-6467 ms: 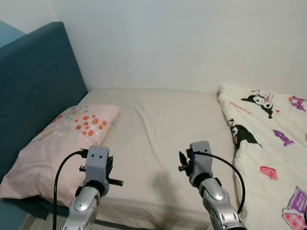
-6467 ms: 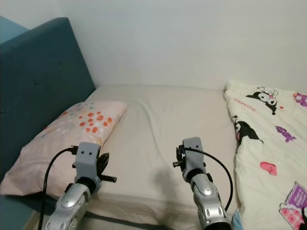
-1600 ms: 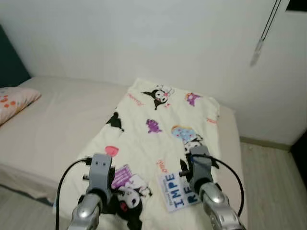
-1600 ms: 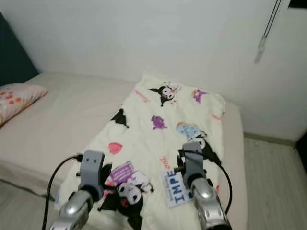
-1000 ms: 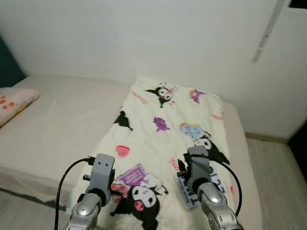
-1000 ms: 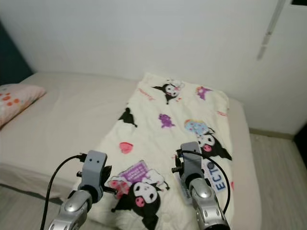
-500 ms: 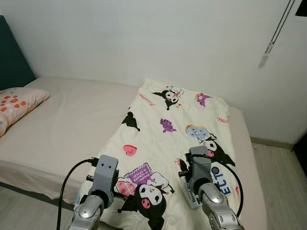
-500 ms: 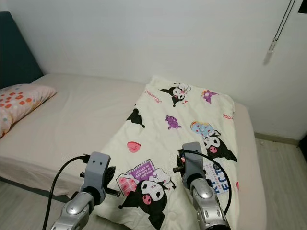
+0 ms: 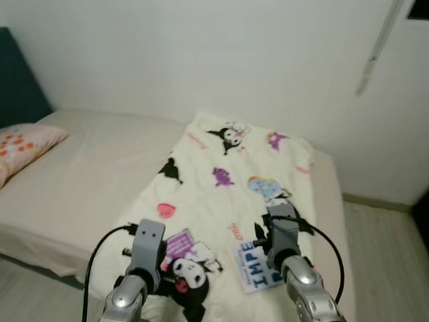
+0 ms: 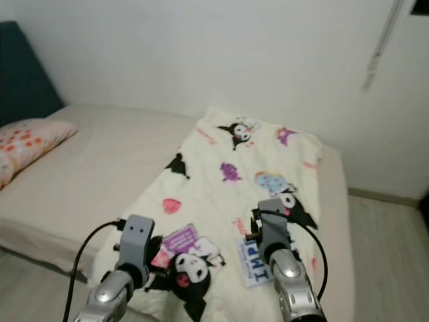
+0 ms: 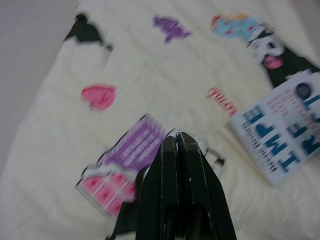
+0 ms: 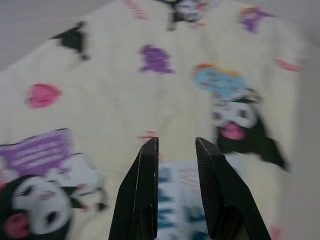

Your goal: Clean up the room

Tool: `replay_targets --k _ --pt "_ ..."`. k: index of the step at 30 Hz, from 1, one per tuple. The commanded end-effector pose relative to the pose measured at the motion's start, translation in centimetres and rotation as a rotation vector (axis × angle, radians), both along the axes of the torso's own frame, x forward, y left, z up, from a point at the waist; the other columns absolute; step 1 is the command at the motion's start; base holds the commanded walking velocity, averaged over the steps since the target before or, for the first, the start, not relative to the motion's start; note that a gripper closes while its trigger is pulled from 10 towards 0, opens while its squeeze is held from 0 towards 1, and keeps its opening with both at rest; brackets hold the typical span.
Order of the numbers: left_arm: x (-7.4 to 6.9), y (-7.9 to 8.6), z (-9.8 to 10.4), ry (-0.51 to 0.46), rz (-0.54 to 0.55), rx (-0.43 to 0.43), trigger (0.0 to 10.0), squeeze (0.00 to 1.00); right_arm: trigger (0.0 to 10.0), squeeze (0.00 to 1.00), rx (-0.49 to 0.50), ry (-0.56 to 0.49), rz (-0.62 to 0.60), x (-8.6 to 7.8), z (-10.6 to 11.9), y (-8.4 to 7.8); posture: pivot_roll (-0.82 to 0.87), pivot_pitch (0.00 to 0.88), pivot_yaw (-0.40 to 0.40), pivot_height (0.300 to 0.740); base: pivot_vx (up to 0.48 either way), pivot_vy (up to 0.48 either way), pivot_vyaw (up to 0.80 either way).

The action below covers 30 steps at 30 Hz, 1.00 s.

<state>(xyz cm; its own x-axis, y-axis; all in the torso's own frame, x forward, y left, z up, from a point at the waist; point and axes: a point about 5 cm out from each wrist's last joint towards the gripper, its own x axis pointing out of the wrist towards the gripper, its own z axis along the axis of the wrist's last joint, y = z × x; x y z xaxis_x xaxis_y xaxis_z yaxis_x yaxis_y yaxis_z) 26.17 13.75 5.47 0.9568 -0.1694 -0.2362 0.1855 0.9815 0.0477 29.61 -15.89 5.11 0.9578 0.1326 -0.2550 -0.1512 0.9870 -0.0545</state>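
A cream blanket [image 9: 228, 168] printed with cartoon figures lies spread over the right half of the bed [image 9: 87, 168]. On its near part rests a white and blue book [image 9: 253, 267] with large letters. Both arms are raised side by side in front of me, above the blanket's near end. My left gripper [image 11: 175, 137] is shut with nothing in it, above a purple and pink print. My right gripper [image 12: 176, 142] is open and empty, hanging over the book [image 12: 175, 185].
A pink dotted pillow [image 9: 27, 144] lies at the left end of the bed, against a dark teal headboard [image 9: 20, 80]. A white wall runs behind the bed. Pale wooden floor [image 9: 385, 255] lies to the right, and a blind cord [image 9: 372, 50] hangs there.
My view has swung from the pillow end of the bed to the blanket and keeps swaying slightly. The blanket and the book stay as they were, but both grippers have moved across.
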Motion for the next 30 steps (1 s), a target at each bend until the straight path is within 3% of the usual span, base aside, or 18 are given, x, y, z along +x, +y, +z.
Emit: replay_targets --k 1,13,18,22,30 --pt "-0.3 0.7 -0.5 0.026 0.025 0.010 10.0 0.00 10.0 0.00 0.020 0.016 0.008 -0.2 -0.3 0.5 -0.01 0.070 0.012 0.724 0.000 0.000 0.00" --pt "-0.1 1.5 -1.1 0.048 0.108 -0.010 10.0 0.00 10.0 0.00 -0.056 0.069 -0.081 -0.1 -1.1 -0.8 -0.02 0.081 0.016 0.724 0.000 0.000 0.00" --pt "-0.1 0.9 -0.5 0.016 0.076 -0.069 10.0 0.00 10.0 0.00 -0.024 0.101 -0.092 -0.2 -1.4 -1.0 -0.02 0.086 0.011 0.724 0.000 0.000 0.00" --pt "-0.3 -0.2 0.1 -0.006 0.017 -0.169 10.0 0.00 10.0 0.00 -0.001 0.106 -0.089 -0.3 -1.4 -0.9 -0.02 0.088 0.010 0.709 0.000 0.000 0.00" --pt "-0.6 -0.6 0.2 -0.008 -0.017 -0.159 10.0 0.00 10.0 0.00 0.033 0.115 -0.071 -0.3 -1.4 -0.3 -0.01 0.088 0.010 0.684 0.000 0.000 0.00"
